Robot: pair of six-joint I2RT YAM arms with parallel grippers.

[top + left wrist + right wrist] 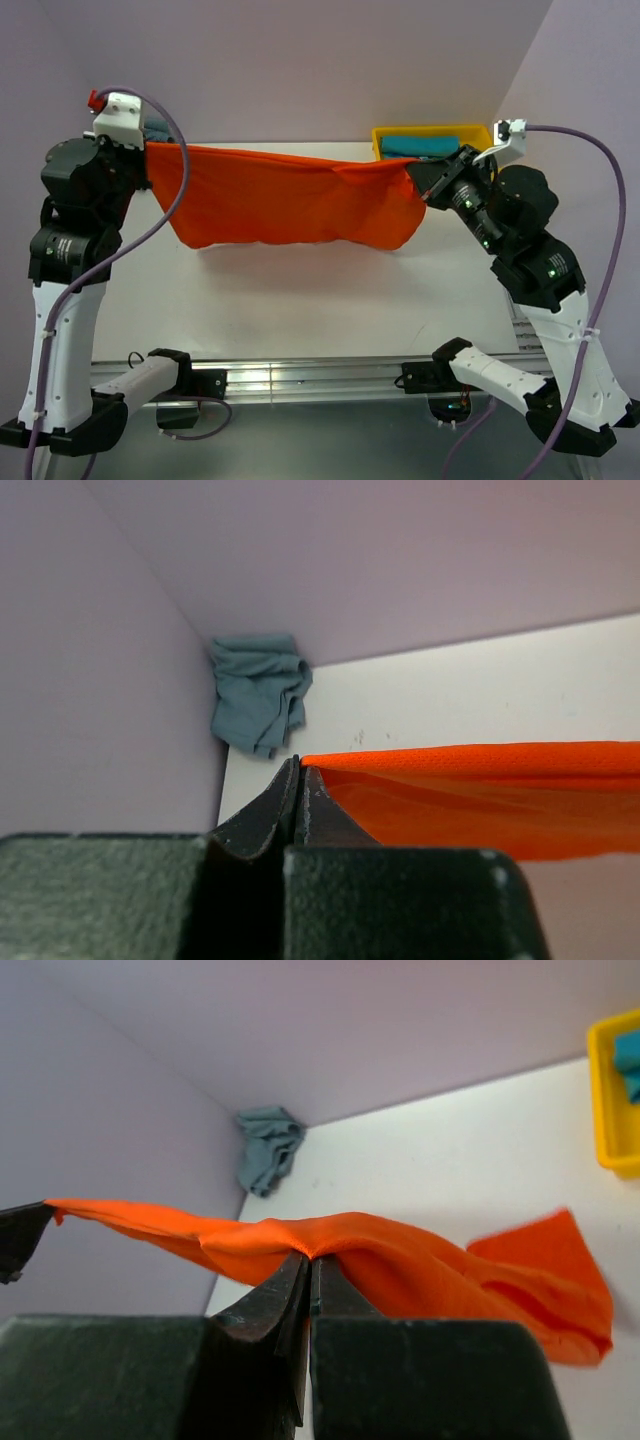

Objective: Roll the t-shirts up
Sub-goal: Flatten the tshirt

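The orange-red t-shirt [285,200] hangs stretched between both grippers above the white table [300,310]. My left gripper [148,148] is shut on its left top corner; in the left wrist view the gripper [298,765] pinches the shirt's edge [480,780]. My right gripper [418,178] is shut on the right top edge; in the right wrist view the gripper [310,1258] pinches the cloth [400,1255]. A grey-blue t-shirt [258,692] lies crumpled in the far left corner, also in the right wrist view [268,1148]. A teal t-shirt [425,148] lies in the yellow bin [385,135].
The yellow bin stands at the far right of the table, also in the right wrist view [612,1100]. Purple walls [300,60] close in the back and sides. A metal rail [300,378] runs along the near edge between the arm bases.
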